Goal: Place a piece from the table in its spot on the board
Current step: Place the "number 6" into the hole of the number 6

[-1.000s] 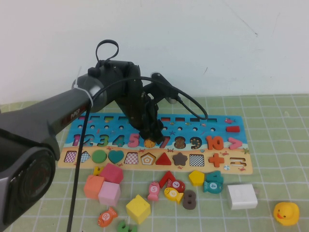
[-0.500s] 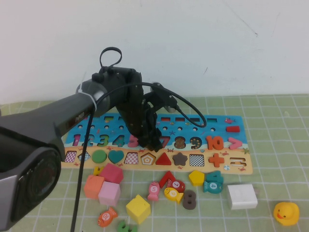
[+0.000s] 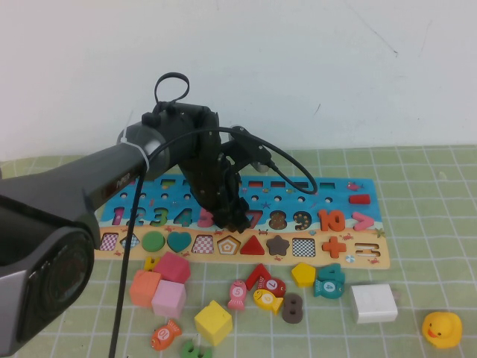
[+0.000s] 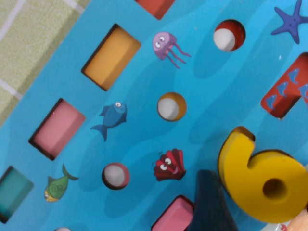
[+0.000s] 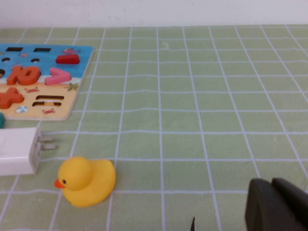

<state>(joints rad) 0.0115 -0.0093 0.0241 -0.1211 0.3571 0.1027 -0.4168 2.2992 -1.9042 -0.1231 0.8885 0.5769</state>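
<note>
The left gripper (image 3: 232, 221) is low over the blue board (image 3: 350, 203), between its 5 and 7. The yellow "6" (image 4: 262, 178) lies on the board, one dark finger (image 4: 209, 202) just beside it; how wide the fingers stand, I cannot tell. The right gripper (image 5: 276, 204) hovers over the counter (image 5: 202, 96) near a rubber duck (image 5: 86, 180), shut and empty.

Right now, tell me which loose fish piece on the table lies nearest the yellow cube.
The pink fish, just beyond the yellow cube at the table's near edge. The orange fish and yellow fish lie farther off.
</note>
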